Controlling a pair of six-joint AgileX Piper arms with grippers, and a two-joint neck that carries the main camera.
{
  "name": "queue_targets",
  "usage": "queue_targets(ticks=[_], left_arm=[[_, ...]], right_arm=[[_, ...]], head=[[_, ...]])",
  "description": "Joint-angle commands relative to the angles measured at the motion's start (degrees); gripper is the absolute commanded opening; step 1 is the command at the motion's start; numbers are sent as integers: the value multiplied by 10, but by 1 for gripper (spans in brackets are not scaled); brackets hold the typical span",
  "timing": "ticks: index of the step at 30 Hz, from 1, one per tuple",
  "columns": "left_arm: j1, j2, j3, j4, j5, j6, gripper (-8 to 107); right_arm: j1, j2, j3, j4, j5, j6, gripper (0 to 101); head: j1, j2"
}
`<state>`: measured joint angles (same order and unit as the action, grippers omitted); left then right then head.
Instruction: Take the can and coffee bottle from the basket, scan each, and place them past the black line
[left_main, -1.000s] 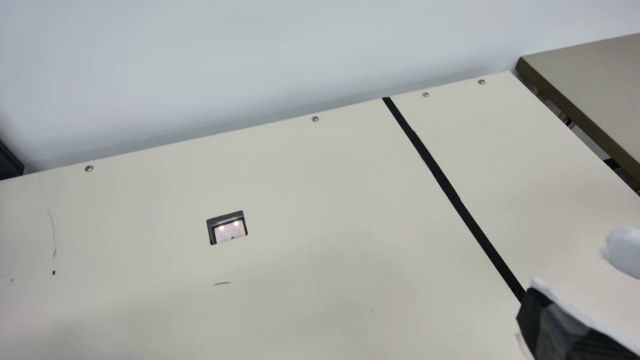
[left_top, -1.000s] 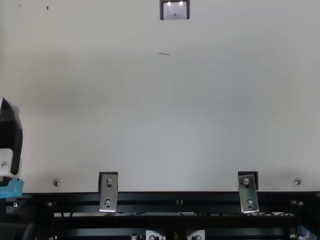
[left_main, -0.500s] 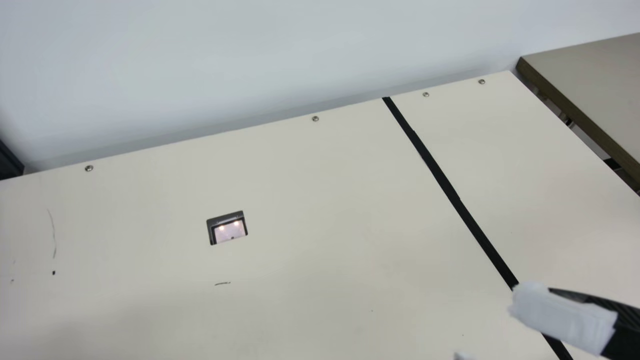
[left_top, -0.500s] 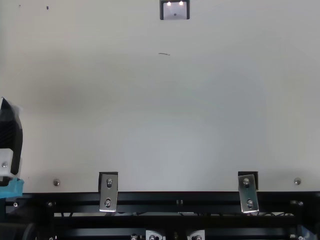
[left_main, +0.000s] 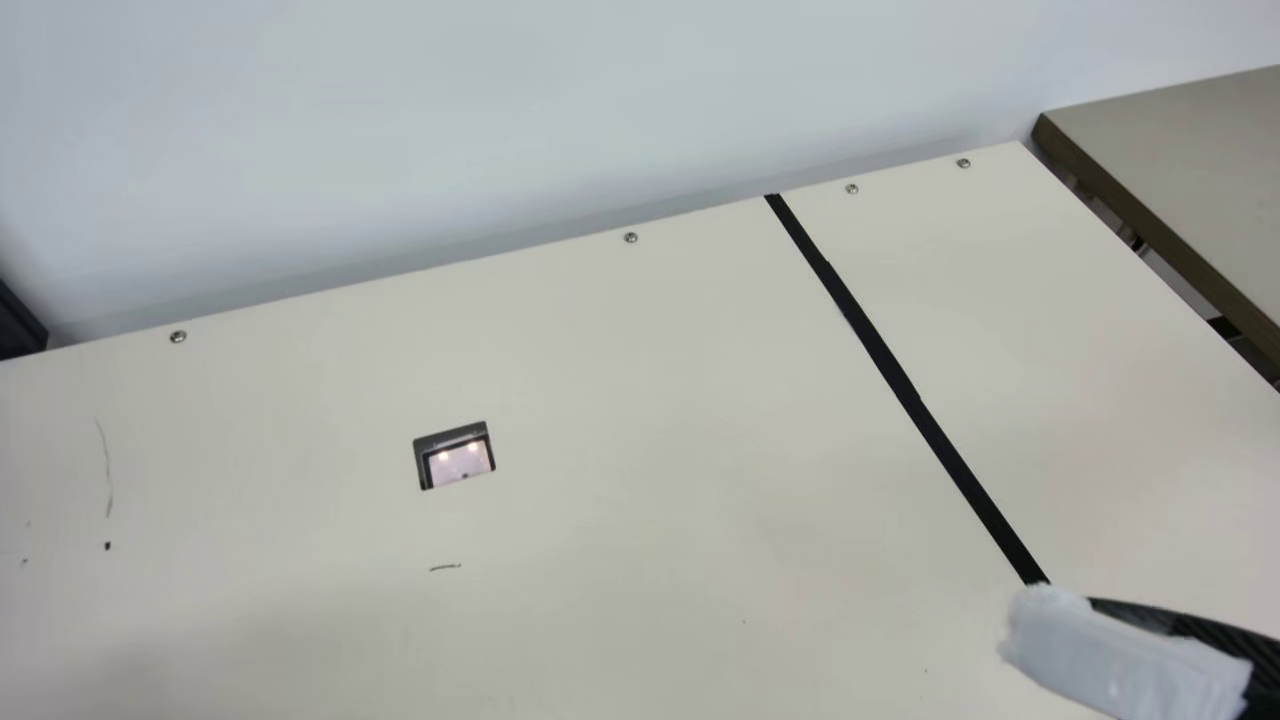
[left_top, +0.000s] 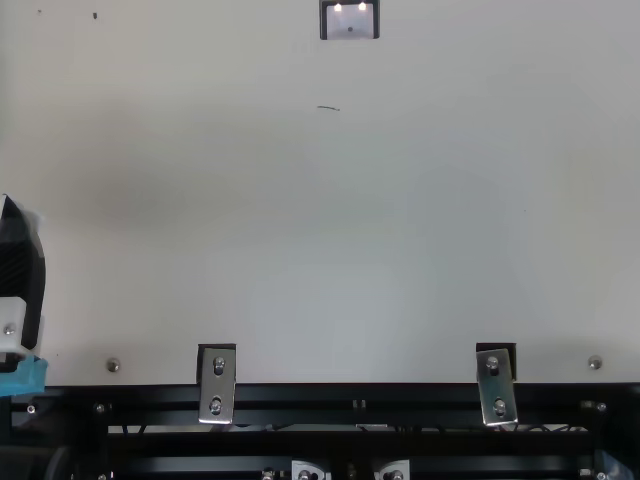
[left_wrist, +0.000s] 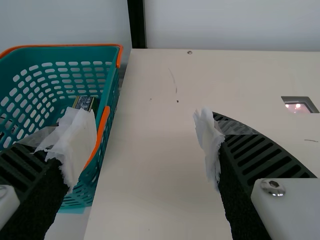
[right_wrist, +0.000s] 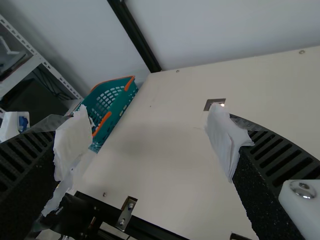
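Two empty grippers hang at the cream table (left_main: 620, 400), the left gripper (left_wrist: 141, 142) spread wide with nothing between its padded fingers, the right gripper (right_wrist: 145, 140) also wide and unladen. The step in hand appears to be the first pickup, with scanning and placing to follow. The teal basket (left_wrist: 106, 132) with orange trim lies off to the left gripper's left, near its outer finger and on the side away from the scanner (left_main: 458, 463). Inside the basket, partly hidden behind that finger's white wrapping (left_wrist: 82, 142), is a dark printed item (left_wrist: 82, 101); whether it is the can or the coffee bottle cannot be told. The scanner is ahead of the left gripper and to its right, and ahead of the right gripper and slightly to its right. In the main view, the right gripper's wrapped tip overlaps the near stretch of the black line (left_main: 900, 385). The next move likely calls for the left gripper to shift left over the basket, line up its fingers around one item and lower between the walls without catching the rim.
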<state>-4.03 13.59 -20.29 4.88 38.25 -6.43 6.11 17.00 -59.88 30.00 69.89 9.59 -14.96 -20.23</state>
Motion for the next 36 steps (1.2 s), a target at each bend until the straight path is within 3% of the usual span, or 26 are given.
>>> queue_targets(ticks=[1, 25, 36], left_arm=[[0, 0, 0, 0, 0, 0, 90], [0, 0, 0, 0, 0, 0, 90], [0, 0, 0, 0, 0, 0, 90]], right_arm=[[-5, 2, -2, 9, 0, -8, 101], [-5, 0, -2, 10, 0, -9, 101], [-5, 0, -2, 10, 0, -9, 101]], head=[[-16, 0], [-11, 7], [32, 173]])
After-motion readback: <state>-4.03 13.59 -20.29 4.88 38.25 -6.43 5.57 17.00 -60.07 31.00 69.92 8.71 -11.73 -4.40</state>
